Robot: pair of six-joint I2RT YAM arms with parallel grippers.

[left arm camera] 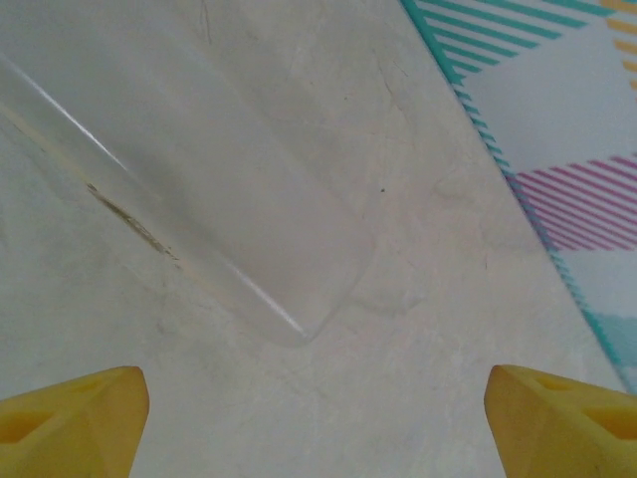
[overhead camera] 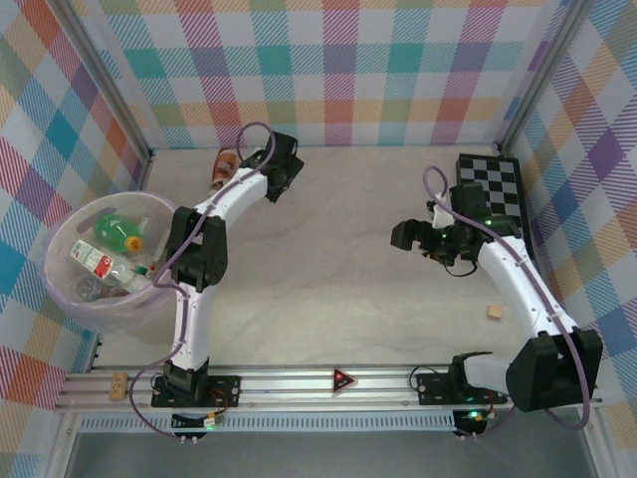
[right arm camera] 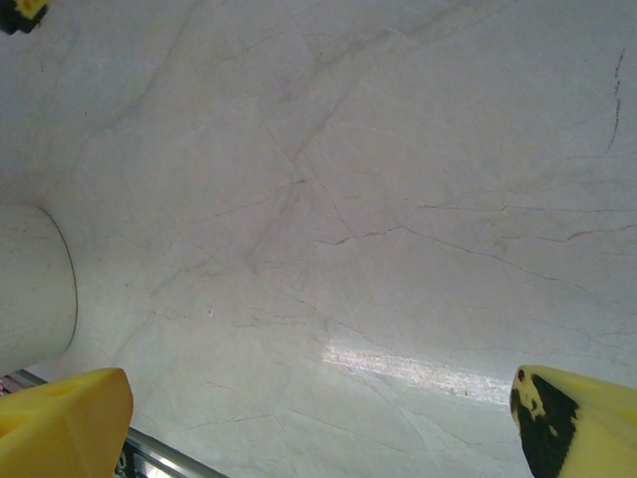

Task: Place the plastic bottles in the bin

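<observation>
I have my left hand [left arm camera: 318, 403] spread wide and empty beside the brown-orange labelled plastic bottle [overhead camera: 224, 165] lying near the back wall [overhead camera: 338, 70], presumably to straddle it, my right hand [right arm camera: 318, 418] gaping idle over the tabletop [overhead camera: 338, 279], other bottles [overhead camera: 111, 249] already in the round translucent pink-lilac bin [overhead camera: 100, 317].

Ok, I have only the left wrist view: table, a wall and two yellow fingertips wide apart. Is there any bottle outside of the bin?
Observer: Yes, one. A brown-labelled bottle lies on the table near the back wall, just left of the left gripper.
Operator: Where is the bin from there?
Observer: The bin stands at the table's left edge; a green bottle and others lie inside.
Operator: And the right arm?
Observer: The right gripper is open over bare table, near the checkerboard.
</observation>
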